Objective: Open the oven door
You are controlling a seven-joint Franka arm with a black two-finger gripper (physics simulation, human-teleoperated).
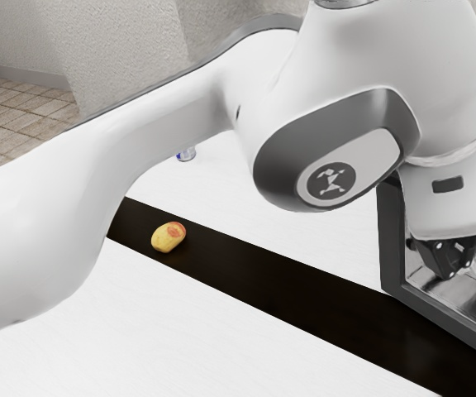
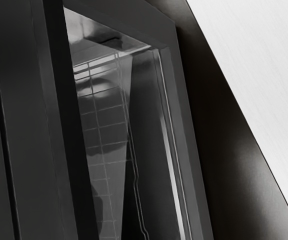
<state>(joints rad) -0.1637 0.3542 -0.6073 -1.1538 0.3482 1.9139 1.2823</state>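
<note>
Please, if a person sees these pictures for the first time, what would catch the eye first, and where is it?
Probably the big white arm, which spans the upper part of the exterior view. Next, the yellow and red fruit, bright on the dark strip between white surfaces. In the wrist view, the wire grid inside the oven's dark grey frame stands out.

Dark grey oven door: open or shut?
Open: beside the door, the thin wire rack and shiny metal interior lie exposed.
</note>
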